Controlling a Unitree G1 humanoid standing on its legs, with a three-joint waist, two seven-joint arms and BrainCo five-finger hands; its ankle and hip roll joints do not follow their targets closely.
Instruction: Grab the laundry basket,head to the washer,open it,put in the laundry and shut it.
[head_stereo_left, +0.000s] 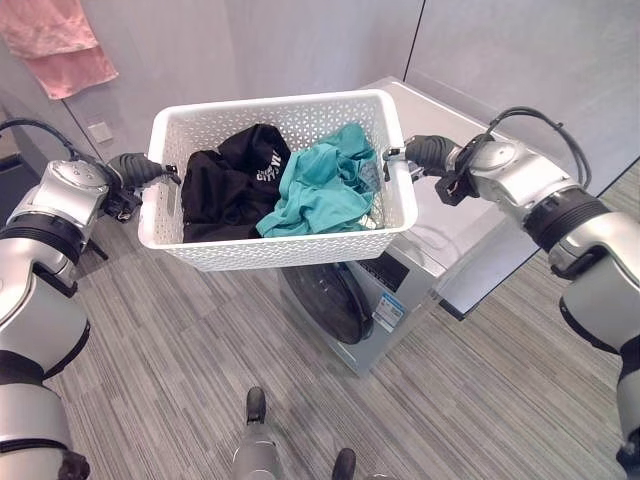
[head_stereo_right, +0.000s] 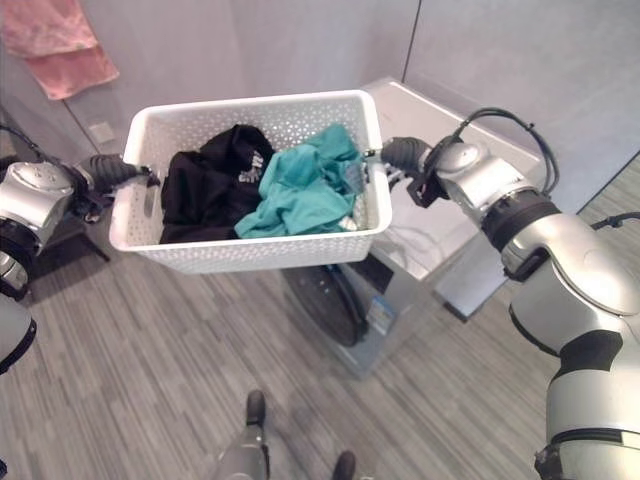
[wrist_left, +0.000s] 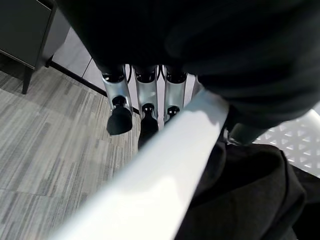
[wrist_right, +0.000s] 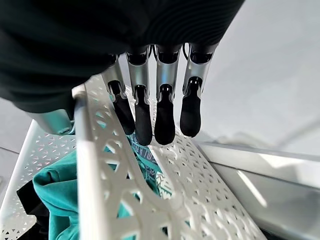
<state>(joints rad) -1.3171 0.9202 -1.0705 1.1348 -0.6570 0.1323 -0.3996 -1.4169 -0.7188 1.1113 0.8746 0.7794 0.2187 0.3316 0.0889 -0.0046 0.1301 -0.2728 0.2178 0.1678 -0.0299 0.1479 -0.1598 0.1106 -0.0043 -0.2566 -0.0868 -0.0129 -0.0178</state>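
At six o'clock, low: washer (head_stereo_left: 375, 300), door shut. Above it, centre: white laundry basket (head_stereo_left: 290, 250), held aloft, containing black garment (head_stereo_left: 225, 185) and teal garment (head_stereo_left: 320, 190). Left hand (head_stereo_left: 135, 170) curled on rim at nine o'clock; right hand (head_stereo_left: 425, 153) curled on rim at three o'clock. Eleven o'clock, far: pink towel (head_stereo_left: 60, 45).

The white perforated laundry basket (head_stereo_left: 275, 250) is held up level above the washer (head_stereo_left: 400, 290), its long side facing the camera. Inside lie 2 garments: a black one (head_stereo_left: 225, 185) on the left and a teal one (head_stereo_left: 320, 190) on the right, both crumpled. The grey washer stands below on the floor, its round dark door (head_stereo_left: 325, 300) apparently closed.
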